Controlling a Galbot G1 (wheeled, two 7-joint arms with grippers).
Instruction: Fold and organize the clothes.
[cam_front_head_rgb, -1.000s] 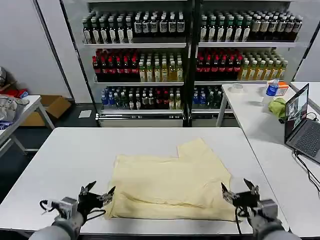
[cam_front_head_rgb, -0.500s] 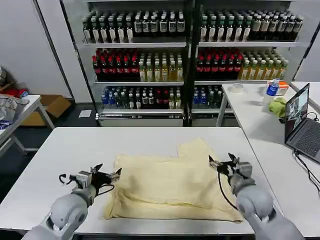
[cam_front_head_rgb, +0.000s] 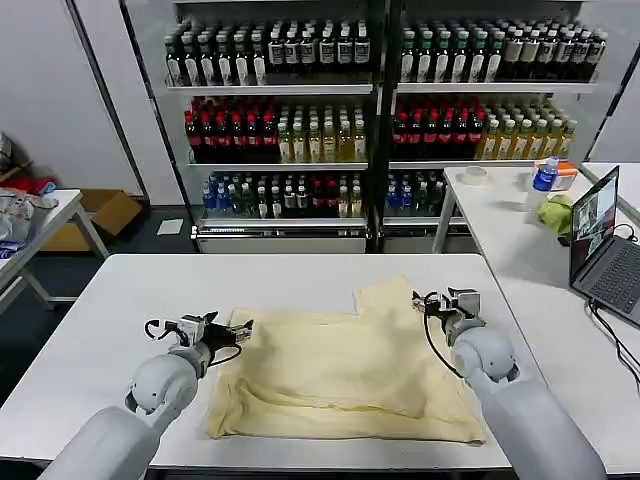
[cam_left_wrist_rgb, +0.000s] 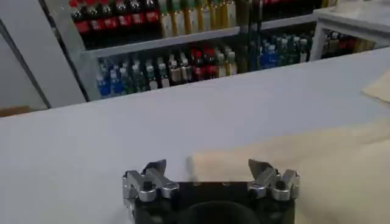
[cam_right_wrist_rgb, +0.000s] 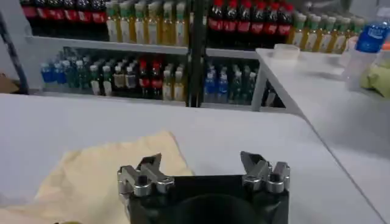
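Folded T-shirt (cam_front_head_rgb: 340, 365) on table (cam_front_head_rgb: 130, 300), left gripper (cam_front_head_rgb: 222, 330), right gripper (cam_front_head_rgb: 437, 302), laptop (cam_front_head_rgb: 600, 245) nearby

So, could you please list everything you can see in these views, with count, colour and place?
T-shirt: one, pale yellow, partly folded on the near half of the white table.
Bottle shelves: two units, rows of dark, red, yellow and blue bottles, behind the table.
Laptop: one, dark, open on the side table to the right.
Green cloth: one, beside the laptop.
Blue-capped bottle: one, on that side table.
Cardboard box: one, brown, on the floor at far left.
Left gripper: open, at the shirt's left edge.
Right gripper: open, at the shirt's far right corner.
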